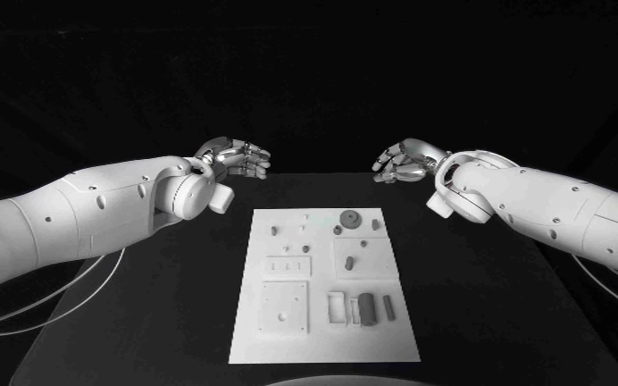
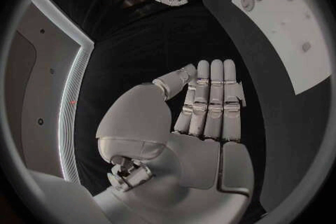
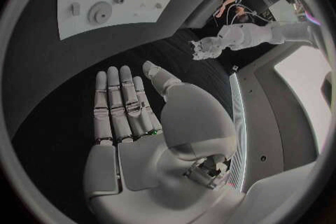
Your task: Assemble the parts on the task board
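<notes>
Lengthwise, the task board (image 1: pixel 258 332) runs away from the robot; both hands (image 1: pixel 236 159) (image 1: pixel 407 162) empty, fingers apart.

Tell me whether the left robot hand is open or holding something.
Open: the left robot hand holds nothing, fingers extended side by side over the black table.

My rig's two arms are smooth white shells dotted with small dark screw holes, ending in rounded wrist housings. The left hand (image 1: pixel 236 158) and right hand (image 1: pixel 407 162) are silver, segmented metal. Thin pale cables loop beneath the left arm.
</notes>
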You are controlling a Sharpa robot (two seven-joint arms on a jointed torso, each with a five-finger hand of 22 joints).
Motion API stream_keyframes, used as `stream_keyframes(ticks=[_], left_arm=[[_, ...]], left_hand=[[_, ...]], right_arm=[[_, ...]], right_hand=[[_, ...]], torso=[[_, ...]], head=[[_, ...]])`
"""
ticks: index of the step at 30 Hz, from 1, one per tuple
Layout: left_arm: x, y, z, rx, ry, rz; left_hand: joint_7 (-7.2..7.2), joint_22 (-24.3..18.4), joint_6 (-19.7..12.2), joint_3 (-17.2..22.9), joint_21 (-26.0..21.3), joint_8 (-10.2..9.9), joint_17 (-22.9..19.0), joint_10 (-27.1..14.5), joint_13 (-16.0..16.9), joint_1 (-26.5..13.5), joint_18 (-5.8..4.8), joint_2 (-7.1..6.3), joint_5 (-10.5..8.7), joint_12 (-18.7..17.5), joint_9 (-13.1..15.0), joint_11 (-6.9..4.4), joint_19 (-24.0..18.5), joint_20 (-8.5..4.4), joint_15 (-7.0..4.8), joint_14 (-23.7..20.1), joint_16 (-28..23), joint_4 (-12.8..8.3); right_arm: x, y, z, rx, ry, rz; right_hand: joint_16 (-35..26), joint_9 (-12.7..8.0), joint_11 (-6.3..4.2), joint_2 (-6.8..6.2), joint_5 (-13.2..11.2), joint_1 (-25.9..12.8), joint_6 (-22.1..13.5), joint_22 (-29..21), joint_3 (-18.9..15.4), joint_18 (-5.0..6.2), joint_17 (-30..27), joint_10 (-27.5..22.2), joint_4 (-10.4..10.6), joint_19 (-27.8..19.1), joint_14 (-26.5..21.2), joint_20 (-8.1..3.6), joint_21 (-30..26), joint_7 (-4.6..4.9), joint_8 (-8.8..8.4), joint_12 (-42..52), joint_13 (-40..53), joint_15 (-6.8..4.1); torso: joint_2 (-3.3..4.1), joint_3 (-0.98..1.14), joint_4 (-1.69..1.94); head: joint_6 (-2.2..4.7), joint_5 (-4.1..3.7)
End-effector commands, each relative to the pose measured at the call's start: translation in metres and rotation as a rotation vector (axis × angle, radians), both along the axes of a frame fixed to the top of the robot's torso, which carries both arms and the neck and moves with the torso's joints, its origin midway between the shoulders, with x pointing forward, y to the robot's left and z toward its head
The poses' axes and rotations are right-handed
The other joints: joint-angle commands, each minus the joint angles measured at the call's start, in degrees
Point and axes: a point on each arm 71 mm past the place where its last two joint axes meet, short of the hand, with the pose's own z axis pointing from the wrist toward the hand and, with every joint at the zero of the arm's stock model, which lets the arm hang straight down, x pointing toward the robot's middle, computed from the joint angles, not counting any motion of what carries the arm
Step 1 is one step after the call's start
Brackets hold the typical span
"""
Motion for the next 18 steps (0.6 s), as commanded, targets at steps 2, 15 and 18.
stream_keyframes(ticks=[2, 15, 18], left_arm=[[-0.011, -0.004, 0.004, -0.001, -0.035, -0.066], [-0.033, -0.018, 0.03, -0.052, -0.066, -0.136], [-0.034, -0.019, 0.036, -0.055, -0.076, -0.141]], left_hand=[[-0.03, -0.1, 0.0, -0.5, -0.2, -0.7, 0.5, -0.3, 0.3, -1.3, -0.09, -1.85, -0.33, -0.3, 0.0, 0.31, 0.0, -0.06, 0.28, -0.2, -0.4, 0.3], [1.22, -0.2, -2.6, -5.6, -1.0, -3.4, 2.0, -3.3, 0.6, -3.2, -1.26, -5.66, -0.33, -2.9, -0.5, 1.81, -0.2, -1.12, 0.51, -0.6, -1.8, 0.0], [1.28, -0.2, -2.7, -5.9, -1.0, -3.6, 2.2, -3.4, 0.6, -3.2, -1.36, -5.65, -0.33, -3.1, -0.5, 1.87, -0.2, -1.22, 0.5, -0.5, -1.9, 0.0]], right_arm=[[-0.005, 0.015, -0.001, -0.176, -0.082, 0.104], [-0.008, 0.039, 0.006, -0.305, -0.178, 0.192], [-0.008, 0.045, 0.008, -0.334, -0.195, 0.214]], right_hand=[[5.5, 1.4, -3.17, -1.78, -0.1, -5.2, 3.2, 3.9, 8.1, 1.28, 8.5, 8.4, -4.3, 10.8, 10.8, -3.42, 5.6, -0.65, -1.38, 2.0, 6.3, -4.65], [15.3, 2.6, -2.63, -3.54, -0.1, -4.8, 3.7, 7.3, 9.2, 1.28, 18.9, 5.5, -4.4, 19.1, 17.4, -8.08, 14.1, -0.32, -3.25, -2.4, 10.1, -7.83], [15.9, 2.4, -2.05, -3.78, -0.1, -4.6, 3.3, 7.3, 9.5, 1.28, 19.6, 3.9, -4.4, 19.3, 17.8, -8.37, 15.1, 0.01, -3.75, -4.2, 9.2, -7.38]], torso=[[0.45, 0.11, 0.09], [4.38, 0.32, 2.09], [5.21, 0.15, 2.85]], head=[[0.02, 0.1], [2.43, -1.36], [2.84, -1.62]])
